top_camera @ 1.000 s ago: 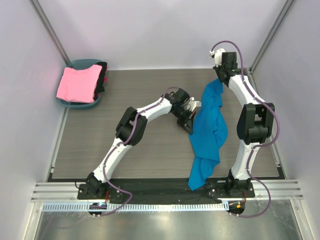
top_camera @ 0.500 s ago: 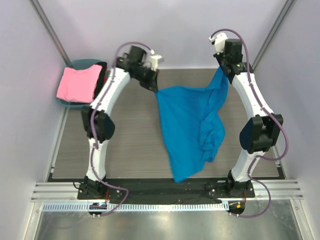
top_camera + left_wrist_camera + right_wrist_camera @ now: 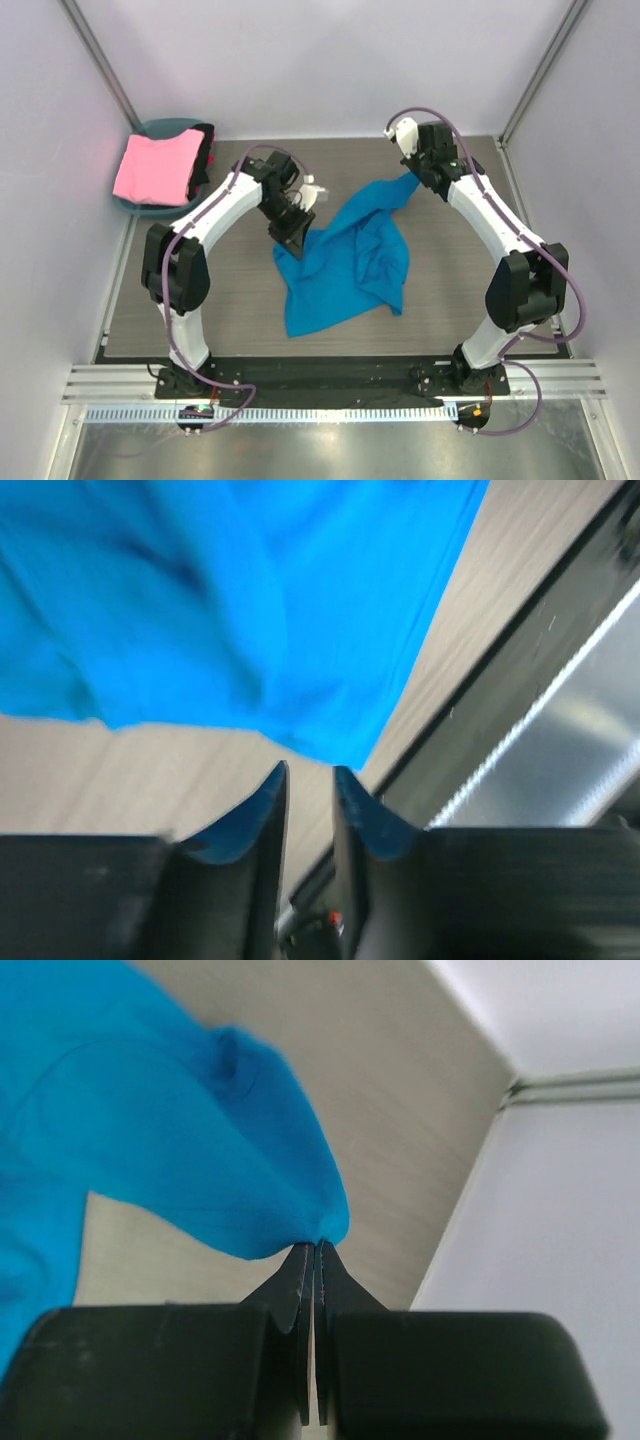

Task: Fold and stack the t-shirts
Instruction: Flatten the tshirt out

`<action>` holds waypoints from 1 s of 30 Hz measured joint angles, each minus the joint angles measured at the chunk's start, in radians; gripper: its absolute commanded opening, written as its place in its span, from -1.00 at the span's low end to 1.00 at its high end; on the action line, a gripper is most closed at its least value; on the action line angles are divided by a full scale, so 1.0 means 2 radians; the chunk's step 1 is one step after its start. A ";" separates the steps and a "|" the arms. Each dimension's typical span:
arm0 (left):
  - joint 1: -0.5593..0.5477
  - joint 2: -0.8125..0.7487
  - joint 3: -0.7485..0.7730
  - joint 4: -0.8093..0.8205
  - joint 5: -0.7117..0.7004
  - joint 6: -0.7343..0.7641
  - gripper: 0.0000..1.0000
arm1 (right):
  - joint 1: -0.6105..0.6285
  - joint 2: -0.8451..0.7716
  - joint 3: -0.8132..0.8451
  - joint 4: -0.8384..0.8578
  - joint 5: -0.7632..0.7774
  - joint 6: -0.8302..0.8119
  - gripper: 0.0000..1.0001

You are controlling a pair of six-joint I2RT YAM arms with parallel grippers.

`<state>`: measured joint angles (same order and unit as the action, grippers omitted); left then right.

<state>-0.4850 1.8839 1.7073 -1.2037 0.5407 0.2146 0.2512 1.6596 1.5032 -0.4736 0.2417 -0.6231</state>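
Top external view showed me the bright blue t-shirt (image 3: 345,265) rumpled mid-surface (image 3: 200,300), my right hand (image 3: 414,180) clamped on its far corner, my left hand (image 3: 288,240) slightly apart at its left edge; I judged we were spreading it, re-gripping and pulling flat next.
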 measured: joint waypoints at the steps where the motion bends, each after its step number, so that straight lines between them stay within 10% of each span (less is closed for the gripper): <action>1: 0.001 0.001 -0.019 -0.001 0.000 0.000 -0.34 | 0.001 -0.002 -0.013 -0.011 -0.001 0.000 -0.98; 14: 0.011 -0.118 -0.169 0.060 -0.080 0.031 0.02 | 0.009 -0.028 -0.081 -0.037 -0.011 0.014 -0.98; 30: 0.048 0.034 -0.117 0.123 -0.123 0.010 0.00 | 0.009 -0.028 -0.087 -0.037 -0.011 0.014 -0.98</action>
<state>-0.3897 1.9522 1.4742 -0.9581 0.2947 0.2344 0.2691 1.6032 1.3300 -0.5480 0.2192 -0.5957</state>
